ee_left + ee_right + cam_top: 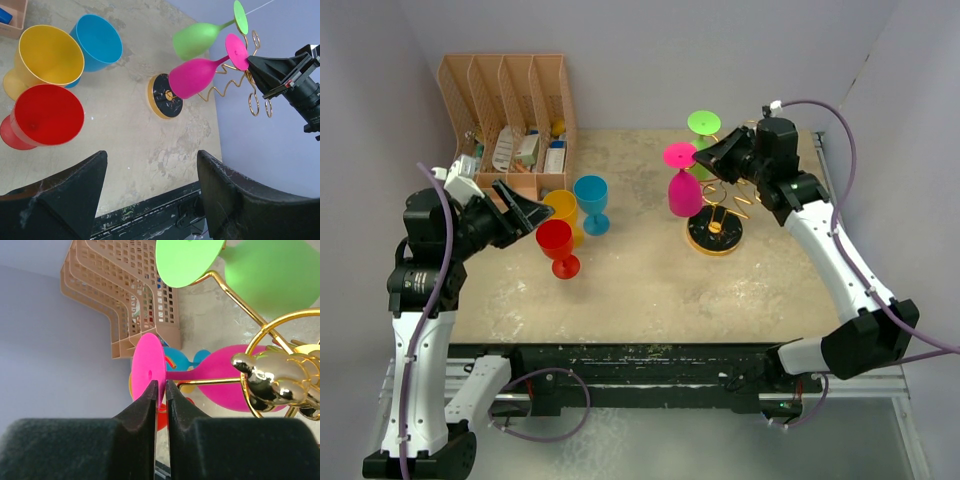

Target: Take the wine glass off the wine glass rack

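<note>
A pink wine glass [684, 195] hangs upside down on the gold wire wine glass rack [714, 232], its round foot [147, 365] sticking out past a loop arm. My right gripper [160, 390] is shut on the edge of that foot, a pad on each face of the disc. A green wine glass [703, 122] hangs behind it on the same rack [270, 375]. In the left wrist view the pink glass [192, 77] and the green glass [195, 41] hang beside the rack's dark round base [166, 96]. My left gripper [152, 175] stands open over the table, holding nothing.
A red glass [556, 243], a yellow glass [563, 210] and a blue glass [591, 200] stand upright in a cluster by my left gripper [525, 215]. A tan slotted file organizer [510, 120] with small items fills the back left corner. Walls stand close behind and right of the rack.
</note>
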Robot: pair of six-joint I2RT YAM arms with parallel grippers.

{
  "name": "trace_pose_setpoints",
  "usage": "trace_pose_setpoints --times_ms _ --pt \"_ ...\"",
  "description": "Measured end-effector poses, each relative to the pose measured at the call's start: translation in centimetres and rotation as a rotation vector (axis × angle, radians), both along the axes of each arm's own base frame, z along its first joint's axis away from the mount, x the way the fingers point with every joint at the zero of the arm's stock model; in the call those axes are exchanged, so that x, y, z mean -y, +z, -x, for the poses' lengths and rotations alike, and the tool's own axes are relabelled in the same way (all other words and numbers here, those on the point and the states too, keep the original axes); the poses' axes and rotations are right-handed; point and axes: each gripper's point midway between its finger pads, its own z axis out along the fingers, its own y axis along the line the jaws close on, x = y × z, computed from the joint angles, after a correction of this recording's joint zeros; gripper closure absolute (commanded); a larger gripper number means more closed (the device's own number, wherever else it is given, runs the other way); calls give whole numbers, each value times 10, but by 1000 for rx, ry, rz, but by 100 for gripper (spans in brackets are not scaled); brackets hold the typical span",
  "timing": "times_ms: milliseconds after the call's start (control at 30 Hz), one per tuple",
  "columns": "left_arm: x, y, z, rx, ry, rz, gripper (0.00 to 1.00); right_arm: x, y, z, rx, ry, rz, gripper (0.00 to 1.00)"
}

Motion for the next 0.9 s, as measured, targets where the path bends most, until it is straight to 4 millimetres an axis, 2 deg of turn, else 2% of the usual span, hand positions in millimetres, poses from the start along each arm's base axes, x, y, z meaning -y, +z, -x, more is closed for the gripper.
trace_pose_setpoints --times_ms 233,900 --pt "0 -1 0 -2 0 0 25 -4 0 0 2 21 -17 79" --pt "0 -6 1 -14 0 0 25 -15 7 -8 51 57 -64 79"
